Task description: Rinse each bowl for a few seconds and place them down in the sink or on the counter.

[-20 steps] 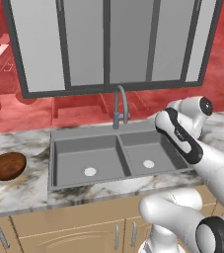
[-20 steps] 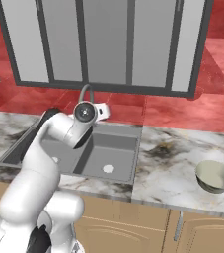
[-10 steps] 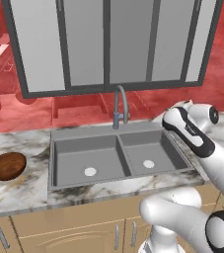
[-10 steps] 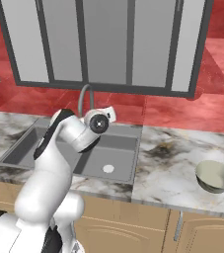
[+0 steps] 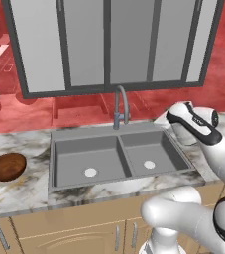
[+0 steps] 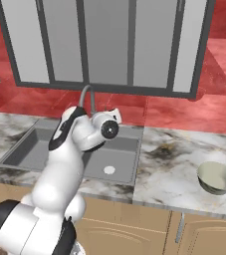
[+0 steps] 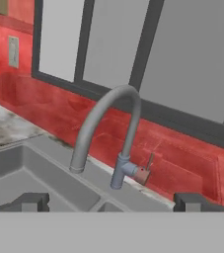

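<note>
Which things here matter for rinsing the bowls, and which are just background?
Job:
- dark reddish-brown bowl, on the counter left of the sink
- pale bowl, on the counter right of the sink
- sink, both basins
- faucet, facing the open gripper

Background:
- window
- red backsplash
- wall outlet
- wooden cabinets

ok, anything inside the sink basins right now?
Nothing but a white drain in each basin of the sink. From the right base camera, the arm covers part of the sink, but the left base camera shows both floors.
</note>
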{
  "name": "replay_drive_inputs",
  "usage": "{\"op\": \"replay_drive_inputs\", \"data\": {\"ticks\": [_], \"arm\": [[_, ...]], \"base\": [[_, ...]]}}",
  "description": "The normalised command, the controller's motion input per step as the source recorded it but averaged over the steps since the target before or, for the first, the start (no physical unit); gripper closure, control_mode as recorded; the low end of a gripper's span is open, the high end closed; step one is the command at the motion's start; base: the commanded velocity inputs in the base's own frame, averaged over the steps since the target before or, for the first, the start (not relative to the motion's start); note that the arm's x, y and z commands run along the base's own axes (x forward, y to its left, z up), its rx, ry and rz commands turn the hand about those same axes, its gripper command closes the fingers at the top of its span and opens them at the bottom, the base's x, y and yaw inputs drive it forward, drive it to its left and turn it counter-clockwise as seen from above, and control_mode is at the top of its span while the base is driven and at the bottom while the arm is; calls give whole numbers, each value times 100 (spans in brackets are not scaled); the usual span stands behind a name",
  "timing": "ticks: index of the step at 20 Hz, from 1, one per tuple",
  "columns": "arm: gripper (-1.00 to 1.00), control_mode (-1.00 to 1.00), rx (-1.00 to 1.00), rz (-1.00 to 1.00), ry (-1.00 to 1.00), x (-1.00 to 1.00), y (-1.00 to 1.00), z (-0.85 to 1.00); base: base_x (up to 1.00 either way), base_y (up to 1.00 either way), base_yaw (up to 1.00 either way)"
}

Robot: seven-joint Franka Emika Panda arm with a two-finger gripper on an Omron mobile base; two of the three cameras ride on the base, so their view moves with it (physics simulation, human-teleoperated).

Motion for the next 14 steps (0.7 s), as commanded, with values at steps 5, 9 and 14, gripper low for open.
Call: {"op": "replay_drive_inputs", "data": {"ticks": [5, 9, 14], "arm": [[-100, -100, 2, 0, -3, 19, 0, -6], [-100, -100, 1, 0, -2, 18, 0, -5], [-100, -100, 1, 1, -1, 20, 0, -5]], "base": [[0, 0, 0], [0, 0, 0], [0, 0, 0]]}}
